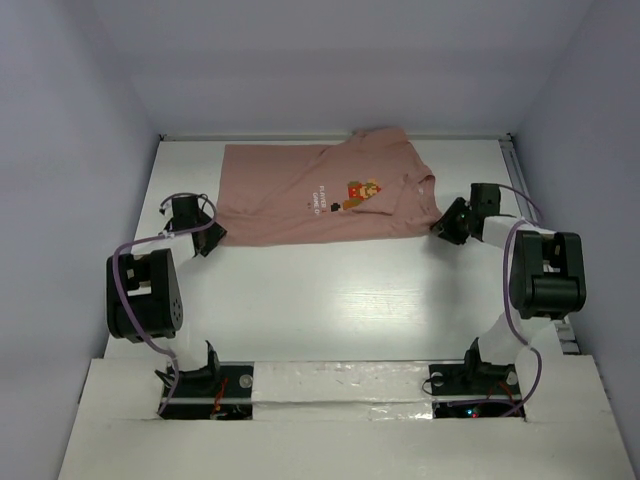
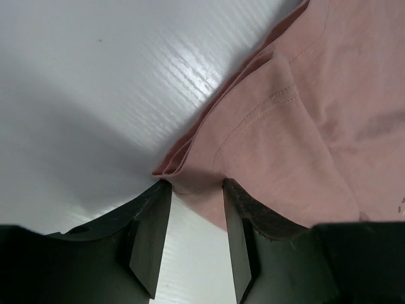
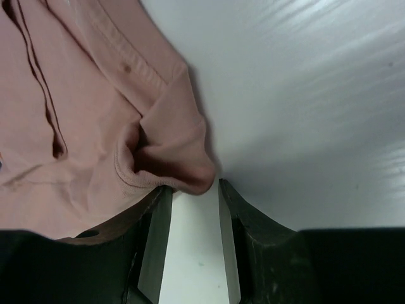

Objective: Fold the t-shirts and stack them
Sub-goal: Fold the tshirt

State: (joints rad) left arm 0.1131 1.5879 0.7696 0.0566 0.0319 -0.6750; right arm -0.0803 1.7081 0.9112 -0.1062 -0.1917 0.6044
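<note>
The salmon-pink t-shirt (image 1: 290, 195) lies spread sideways at the far middle of the white table, its small print (image 1: 352, 194) facing up. My left gripper (image 1: 212, 238) sits at the shirt's near-left corner. In the left wrist view the left gripper (image 2: 195, 185) is open, and the folded hem corner of the t-shirt (image 2: 285, 139) just reaches its tips. My right gripper (image 1: 442, 228) is at the near-right edge by the collar. Seen from the right wrist, the right gripper (image 3: 193, 186) is open too, with a bunched fold of the t-shirt (image 3: 183, 168) touching its left fingertip.
Bare white table (image 1: 330, 300) stretches between the shirt and the arm bases. Pale walls close in the left, right and far sides. A raised white ledge (image 1: 340, 385) runs along the near edge between the bases.
</note>
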